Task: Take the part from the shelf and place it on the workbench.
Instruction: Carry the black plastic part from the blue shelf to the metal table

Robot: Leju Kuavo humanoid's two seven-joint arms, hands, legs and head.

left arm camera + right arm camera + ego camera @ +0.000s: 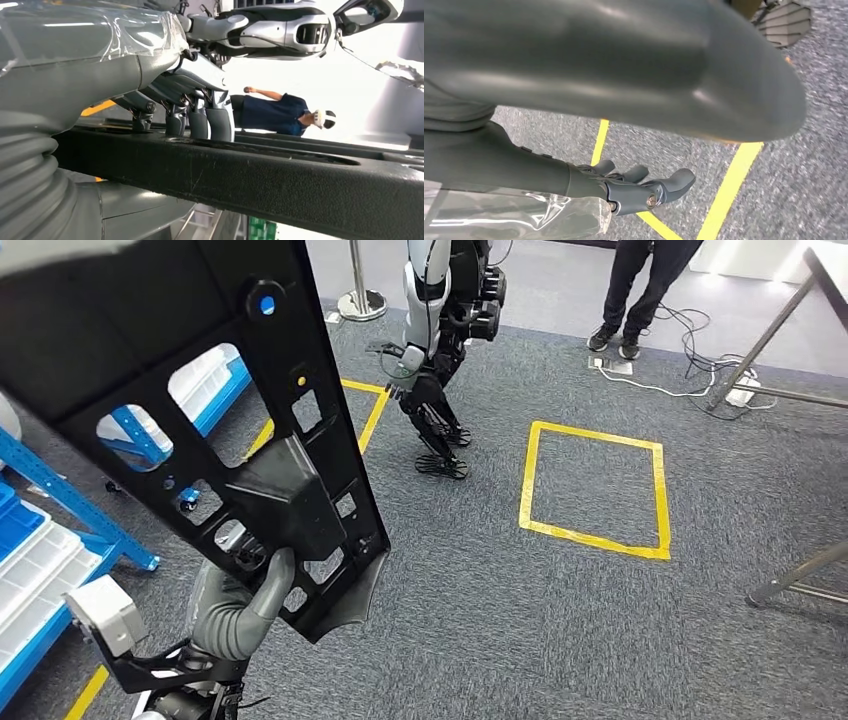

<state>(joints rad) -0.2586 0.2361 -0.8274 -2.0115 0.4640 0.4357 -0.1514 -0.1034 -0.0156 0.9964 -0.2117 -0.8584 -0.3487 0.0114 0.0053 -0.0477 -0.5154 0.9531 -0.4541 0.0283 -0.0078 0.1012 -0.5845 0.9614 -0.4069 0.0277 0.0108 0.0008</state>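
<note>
In the head view, the part is a large black plastic panel with several cut-outs, held upright and tilted at the left. My left hand grips its lower edge from below, thumb on the near face. The left wrist view has the fingers curled over a black bar of the part. My right hand hangs over the grey carpet with its fingers apart, holding nothing.
A blue shelf with white bins stands at the left. Another humanoid robot stands ahead, and a person's legs are farther back. A yellow tape square marks the carpet. Metal table legs and cables lie at the right.
</note>
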